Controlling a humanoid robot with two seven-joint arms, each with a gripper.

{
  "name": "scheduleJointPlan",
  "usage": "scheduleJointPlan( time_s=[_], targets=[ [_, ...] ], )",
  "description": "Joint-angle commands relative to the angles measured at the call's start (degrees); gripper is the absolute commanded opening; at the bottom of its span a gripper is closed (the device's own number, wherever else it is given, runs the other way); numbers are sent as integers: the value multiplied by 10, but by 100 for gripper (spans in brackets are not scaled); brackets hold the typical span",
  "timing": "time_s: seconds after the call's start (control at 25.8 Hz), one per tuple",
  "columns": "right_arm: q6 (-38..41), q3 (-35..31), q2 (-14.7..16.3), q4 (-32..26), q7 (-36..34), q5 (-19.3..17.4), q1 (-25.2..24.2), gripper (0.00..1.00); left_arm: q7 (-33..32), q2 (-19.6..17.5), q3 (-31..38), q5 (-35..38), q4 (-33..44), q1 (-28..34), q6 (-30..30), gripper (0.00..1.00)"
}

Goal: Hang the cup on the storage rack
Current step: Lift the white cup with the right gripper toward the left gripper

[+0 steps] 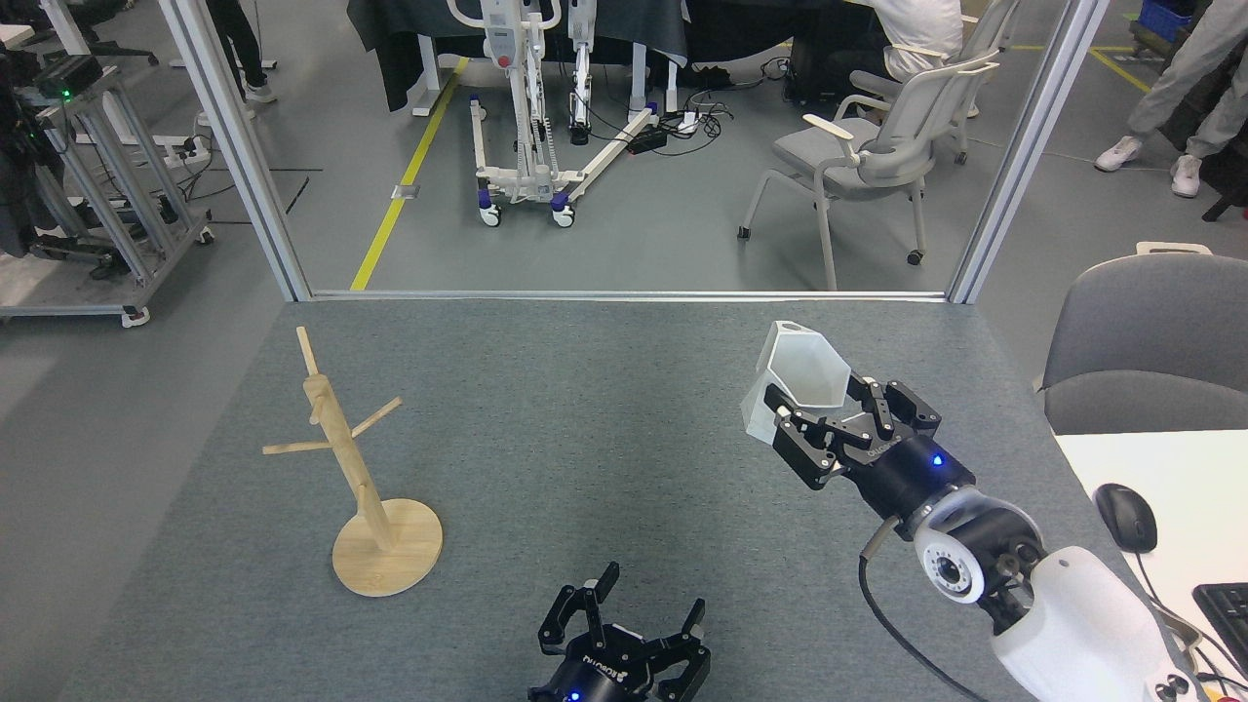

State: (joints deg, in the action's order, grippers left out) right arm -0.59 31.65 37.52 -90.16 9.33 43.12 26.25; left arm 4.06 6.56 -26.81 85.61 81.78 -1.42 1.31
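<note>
Grey felt tabletop (604, 390), workshop floor beyond its far edge. Storage rack (366, 487) stands near the left edge. My right tool (838, 424) clamps the cup (795, 385) above the right half. Left tool (624, 634), fingers spread, empty, near edge; bare centre between.

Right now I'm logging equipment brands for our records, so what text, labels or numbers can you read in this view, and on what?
"ROBOTIQ": white lettering on the body of the left pincer, seen upside down.
White lettering on the body of the right pincer: too small and angled to read.
The cup and the storage rack: no text visible.
</note>
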Motion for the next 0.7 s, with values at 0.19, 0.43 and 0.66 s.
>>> scheduleJointPlan(
  time_s=[0.19,0.43,0.66],
  targets=[
    [-157,110,9,-15,91,-26,79,0,-30,4,-53,1,8,-4,-136,98],
    [-264,167,-15,-31,120,-26,129,0,2,5,-97,0,8,-8,-247,98],
    [-320,212,-54,-33,141,-26,160,0,9,6,-98,0,11,-17,-250,98]
  ],
)
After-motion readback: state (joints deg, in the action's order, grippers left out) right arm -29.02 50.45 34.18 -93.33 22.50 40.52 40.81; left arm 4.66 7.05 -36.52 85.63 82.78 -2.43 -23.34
